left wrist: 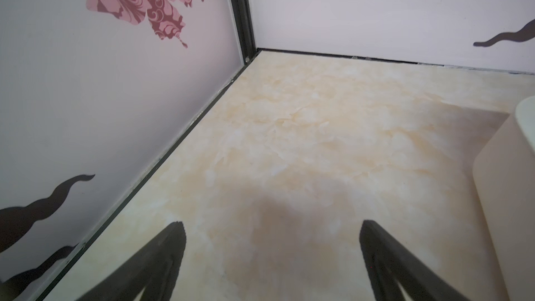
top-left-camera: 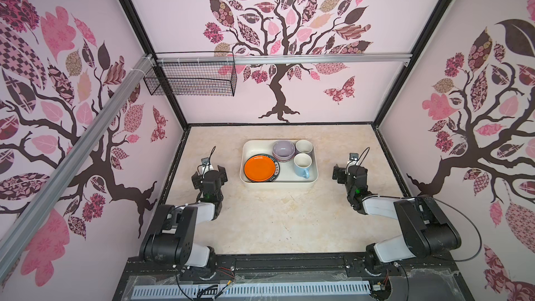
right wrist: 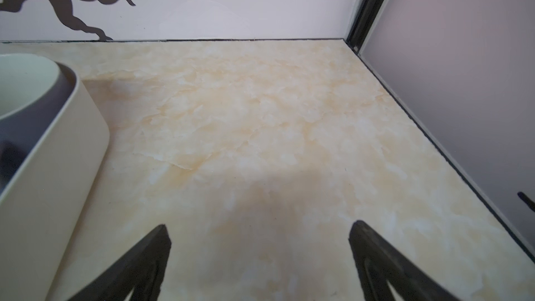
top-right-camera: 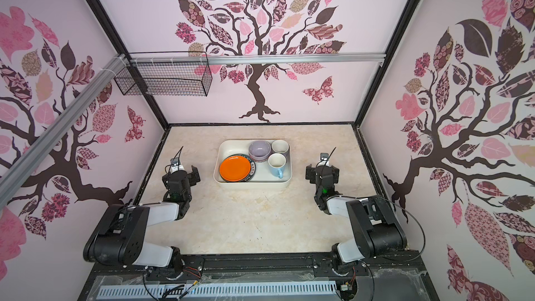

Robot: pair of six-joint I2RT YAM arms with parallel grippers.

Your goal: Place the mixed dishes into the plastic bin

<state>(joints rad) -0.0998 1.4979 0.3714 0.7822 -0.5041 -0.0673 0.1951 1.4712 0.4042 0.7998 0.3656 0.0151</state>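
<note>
Both your arms sit clear of the plastic bin (top-left-camera: 278, 185), one on each side. Your left gripper (left wrist: 272, 228) hangs over the bare table (left wrist: 289, 140) to the left of the bin, jaws spread wide with nothing between them. Only a sliver of the bin's cream wall shows at the edge of the left wrist view. Your right gripper (right wrist: 260, 227) mirrors it on the right of the bin — jaws released and empty above the marble-look top.

Every dish you can see is inside the bin, which lies mid-table toward the far side. A stack of plates fills its near left part. The orange/black plate (top-left-camera: 259, 168) is on top, and under it lies the white plate with black characters (top-left-camera: 277, 169), showing only a crescent of rim on the right. A darker rim peeks out below at the near edge — too little of it shows to tell its pattern.

The bowl (top-left-camera: 283, 149), lavender inside, stands upright in the far middle, just beside the stack. The lavender mug (top-left-camera: 304, 146) stands in the far right corner. The light-blue mug (top-left-camera: 302, 167) stands just on its near side, handle toward the near edge. Both mugs stand mouth up.

A black wire basket (top-left-camera: 191, 82) hangs from the rail at far left, well above the table.
</note>
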